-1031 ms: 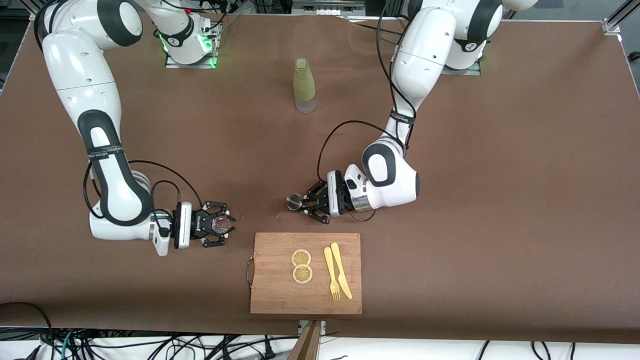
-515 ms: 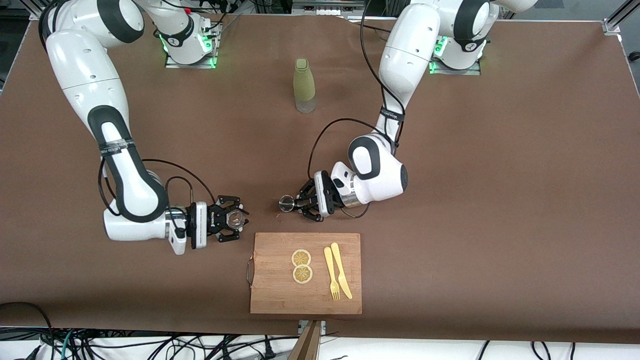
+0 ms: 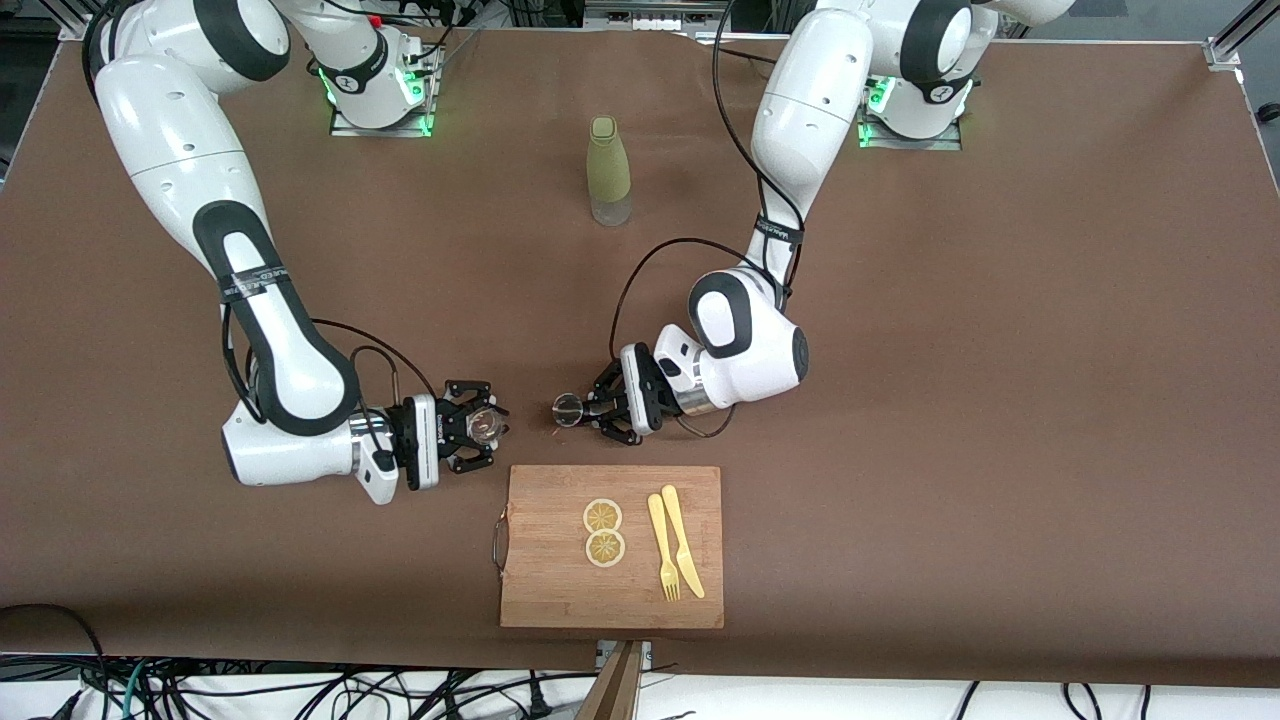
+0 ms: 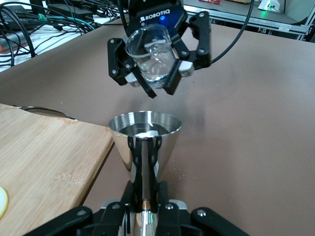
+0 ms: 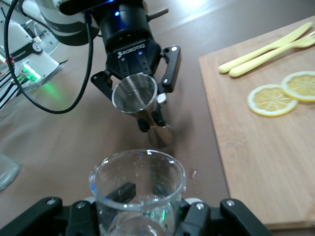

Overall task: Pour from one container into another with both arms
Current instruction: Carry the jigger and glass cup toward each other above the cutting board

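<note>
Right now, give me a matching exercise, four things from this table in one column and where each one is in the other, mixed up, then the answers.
Things:
1. glass cup
2. steel jigger
3. lemon slices
4. green bottle

Places:
A. on the cutting board
B. held in the left gripper
C. standing on the table between the arms' bases
D. held in the right gripper

Pairs: 1-D, 2-B, 3-A, 4-C
</note>
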`<act>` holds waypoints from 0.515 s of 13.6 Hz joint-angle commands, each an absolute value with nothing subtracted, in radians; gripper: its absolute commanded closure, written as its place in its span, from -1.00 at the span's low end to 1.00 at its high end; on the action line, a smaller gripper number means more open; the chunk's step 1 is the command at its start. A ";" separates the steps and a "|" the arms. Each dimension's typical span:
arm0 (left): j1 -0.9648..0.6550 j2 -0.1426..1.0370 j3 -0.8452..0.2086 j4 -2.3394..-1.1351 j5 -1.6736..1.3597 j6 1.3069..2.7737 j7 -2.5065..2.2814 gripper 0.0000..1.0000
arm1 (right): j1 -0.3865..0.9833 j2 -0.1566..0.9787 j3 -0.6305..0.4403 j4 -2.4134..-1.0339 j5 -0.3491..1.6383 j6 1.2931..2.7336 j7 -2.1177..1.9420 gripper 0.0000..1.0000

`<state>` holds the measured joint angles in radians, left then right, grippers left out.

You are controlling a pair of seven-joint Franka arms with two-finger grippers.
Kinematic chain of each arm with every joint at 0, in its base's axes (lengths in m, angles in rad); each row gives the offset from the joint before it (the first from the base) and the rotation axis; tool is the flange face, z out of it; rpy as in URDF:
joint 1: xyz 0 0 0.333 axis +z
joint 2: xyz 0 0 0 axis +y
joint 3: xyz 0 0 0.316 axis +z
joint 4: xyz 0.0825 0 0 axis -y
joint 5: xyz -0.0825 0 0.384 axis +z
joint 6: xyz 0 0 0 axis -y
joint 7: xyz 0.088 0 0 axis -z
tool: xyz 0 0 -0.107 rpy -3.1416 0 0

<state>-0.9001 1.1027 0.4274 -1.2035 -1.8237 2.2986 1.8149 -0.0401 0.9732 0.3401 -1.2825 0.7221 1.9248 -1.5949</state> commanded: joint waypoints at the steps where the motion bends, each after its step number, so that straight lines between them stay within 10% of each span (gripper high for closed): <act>1: -0.922 1.137 0.451 -1.146 -1.850 2.333 1.784 1.00 | -0.051 0.982 0.391 -1.261 0.641 1.904 -1.520 0.49; 7: -0.942 1.157 0.460 -1.115 -1.848 2.375 1.726 1.00 | -0.022 0.985 0.405 -1.238 0.612 1.913 -1.437 0.49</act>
<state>-0.9335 1.1269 0.4297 -1.1612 -1.8237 2.3655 1.7487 -0.0274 0.9731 0.3926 -1.2709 0.6395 1.9233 -1.4837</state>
